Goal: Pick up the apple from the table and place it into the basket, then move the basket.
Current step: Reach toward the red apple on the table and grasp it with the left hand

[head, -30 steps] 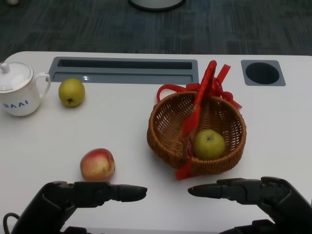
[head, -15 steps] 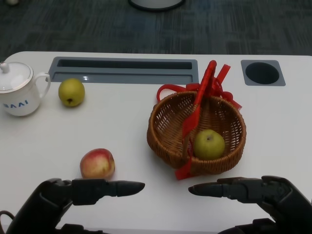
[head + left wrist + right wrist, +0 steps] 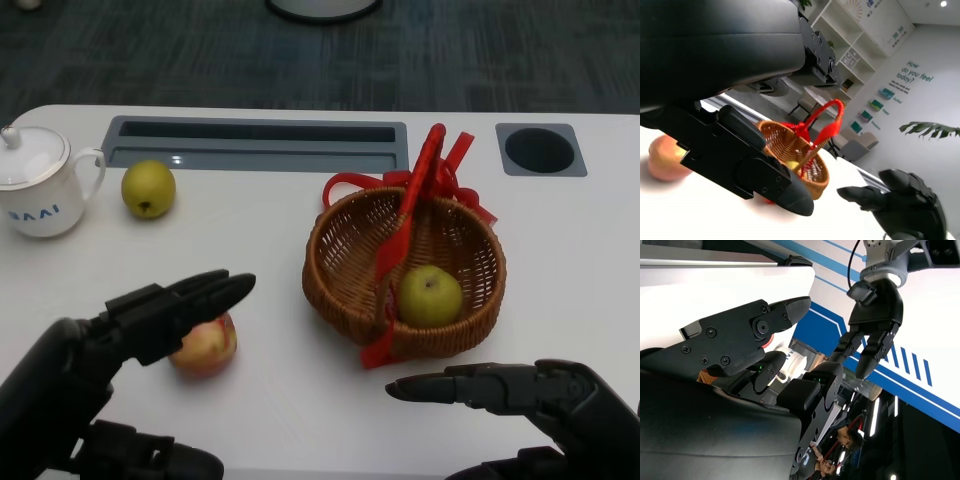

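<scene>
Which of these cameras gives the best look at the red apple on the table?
The head view: the red apple shows on the table, partly covered by the left hand. The left wrist view catches only a blurred part of it behind the fingers. The right wrist view doesn't clearly show it.

The white counter (image 3: 260, 250) has rounded corners, a long grey recessed tray (image 3: 255, 143) at 12 o'clock and a round dark hole (image 3: 540, 149) at 2 o'clock. Beyond it lies dark grey-blue carpet (image 3: 150, 50). The left wrist view shows white wall shelves (image 3: 850, 35), a pale wall with teal lettering (image 3: 912, 75), grey chairs (image 3: 852, 149), plant leaves (image 3: 930, 130) and a ceiling light (image 3: 943, 3).
</scene>
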Robot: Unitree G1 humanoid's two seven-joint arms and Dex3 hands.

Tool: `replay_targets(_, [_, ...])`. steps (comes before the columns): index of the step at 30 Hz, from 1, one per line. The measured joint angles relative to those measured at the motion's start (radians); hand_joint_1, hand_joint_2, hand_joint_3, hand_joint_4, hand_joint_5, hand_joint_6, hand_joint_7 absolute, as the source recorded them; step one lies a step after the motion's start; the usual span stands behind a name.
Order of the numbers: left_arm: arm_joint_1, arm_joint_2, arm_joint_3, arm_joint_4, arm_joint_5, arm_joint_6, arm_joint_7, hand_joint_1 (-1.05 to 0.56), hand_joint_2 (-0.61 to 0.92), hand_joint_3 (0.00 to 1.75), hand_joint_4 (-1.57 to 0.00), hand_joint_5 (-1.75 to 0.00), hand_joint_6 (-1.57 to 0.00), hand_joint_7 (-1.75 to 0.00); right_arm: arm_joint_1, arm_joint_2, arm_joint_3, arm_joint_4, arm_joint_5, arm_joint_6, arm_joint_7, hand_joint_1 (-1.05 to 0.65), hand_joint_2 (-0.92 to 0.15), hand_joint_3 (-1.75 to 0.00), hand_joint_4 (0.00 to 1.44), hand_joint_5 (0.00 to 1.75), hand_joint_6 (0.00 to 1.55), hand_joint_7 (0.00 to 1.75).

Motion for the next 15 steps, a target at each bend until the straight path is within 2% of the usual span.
replay_targets(4, [-0.051, 0.010, 0.016, 0.055, 0.089, 0.012, 0.062, -0.90, 0.69, 0.00, -0.30, 0.00, -0.26, 0.00, 0.000, 0.000, 0.000, 0.000, 0.000, 0.000, 0.000, -0.34, -0.77, 0.00, 0.79, 0.00, 0.73, 0.00])
replay_targets(10, [-0.131, 0.039, 0.005, 0.194, 0.177, 0.046, 0.133, -0.77, 0.64, 0.00, -0.34, -0.02, -0.30, -0.02, 0.001, 0.000, 0.000, 0.000, 0.003, 0.003, 0.001, -0.33, -0.77, 0.00, 0.79, 0.00, 0.73, 0.00])
replay_targets(15, [-0.208, 0.047, -0.038, 0.332, 0.225, 0.042, 0.191, -0.68, 0.62, 0.00, -0.39, -0.03, -0.36, -0.02, 0.002, 0.000, 0.002, -0.001, 0.006, 0.003, 0.002, -0.33, -0.77, 0.00, 0.79, 0.00, 0.73, 0.00])
